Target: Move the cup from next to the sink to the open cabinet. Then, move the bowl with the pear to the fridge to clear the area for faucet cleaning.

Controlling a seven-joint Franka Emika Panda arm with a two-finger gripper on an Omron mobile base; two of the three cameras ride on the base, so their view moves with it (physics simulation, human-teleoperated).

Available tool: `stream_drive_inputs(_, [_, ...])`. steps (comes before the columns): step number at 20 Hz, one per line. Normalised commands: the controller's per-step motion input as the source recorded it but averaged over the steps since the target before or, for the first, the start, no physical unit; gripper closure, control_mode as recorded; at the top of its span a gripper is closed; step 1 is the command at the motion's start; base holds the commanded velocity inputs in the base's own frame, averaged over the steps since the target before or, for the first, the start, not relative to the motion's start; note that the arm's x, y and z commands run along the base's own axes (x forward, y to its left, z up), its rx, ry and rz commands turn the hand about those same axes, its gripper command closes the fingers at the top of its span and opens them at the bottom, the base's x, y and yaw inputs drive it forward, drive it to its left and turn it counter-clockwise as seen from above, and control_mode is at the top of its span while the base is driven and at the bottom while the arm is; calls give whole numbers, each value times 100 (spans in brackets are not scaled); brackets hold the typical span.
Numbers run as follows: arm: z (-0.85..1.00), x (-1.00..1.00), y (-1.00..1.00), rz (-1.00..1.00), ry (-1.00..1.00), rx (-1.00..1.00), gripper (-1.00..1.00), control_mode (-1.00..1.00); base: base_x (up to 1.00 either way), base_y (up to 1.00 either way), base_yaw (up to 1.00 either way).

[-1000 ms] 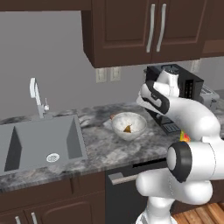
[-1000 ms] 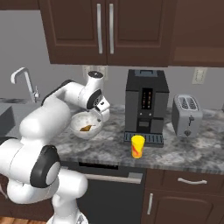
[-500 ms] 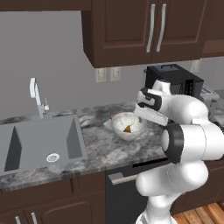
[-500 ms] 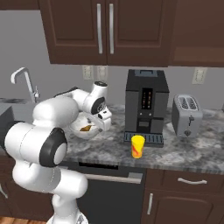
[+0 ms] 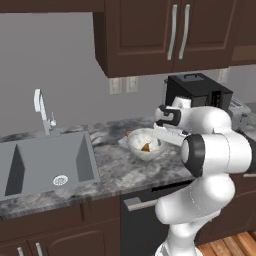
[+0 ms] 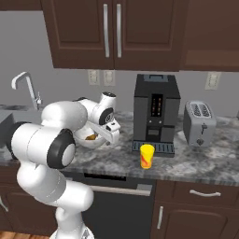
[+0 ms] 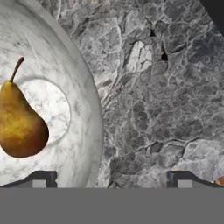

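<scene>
Cup stands on the counter in front of the coffee machine, well apart from my gripper. I see the jaws spread wide over the rim of the bowl with 1 pear. My worry: closing here takes the bowl first, or tips it. I read no labels.
</scene>
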Motion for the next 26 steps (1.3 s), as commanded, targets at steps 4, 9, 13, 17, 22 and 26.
stream_drive_inputs(4, [-26,8,0,2,1,3,-100,-100,0,0,0])
stream_drive_inputs(9, [-25,12,0,1,0,3,-100,-100,0,0,0])
stream_drive_inputs(13, [-26,19,0,0,4,6,-100,-100,0,0,0])
stream_drive_inputs(17, [-3,31,0,0,1,7,-100,-100,0,0,0])
stream_drive_inputs(22, [0,27,2,0,2,3,-100,-100,0,0,0])
stream_drive_inputs(26, [0,19,8,0,1,3,100,-100,0,0,0])
